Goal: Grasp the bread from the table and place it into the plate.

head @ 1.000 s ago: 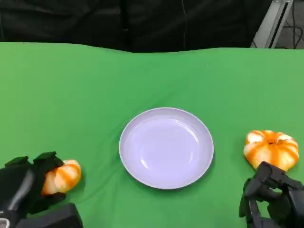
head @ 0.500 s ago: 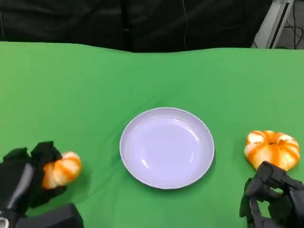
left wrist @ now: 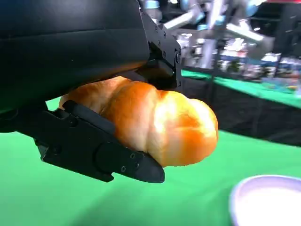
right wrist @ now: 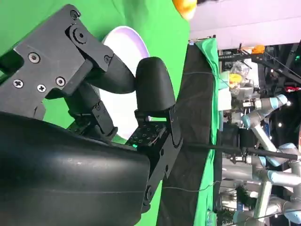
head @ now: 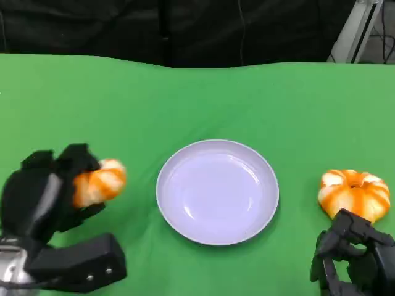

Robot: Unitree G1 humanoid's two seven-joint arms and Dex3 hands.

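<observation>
The left hand (head: 52,194) gripped a bread (head: 99,182) above the counter (head: 197,98), just left of the plate (head: 217,191); carrying it level over the plate's middle before loosening seemed wisest. The right hand (head: 352,259), curled on nothing, sat near a second bread (head: 353,192), its wrist cut off at the frame edge.

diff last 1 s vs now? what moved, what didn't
The left hand, having closed on one bread roll, has lifted it and carried it toward the plate; the roll is not yet over the rim. Unchanged: the plate, the second roll on the green cloth, and the right hand just below it, not holding it.
</observation>
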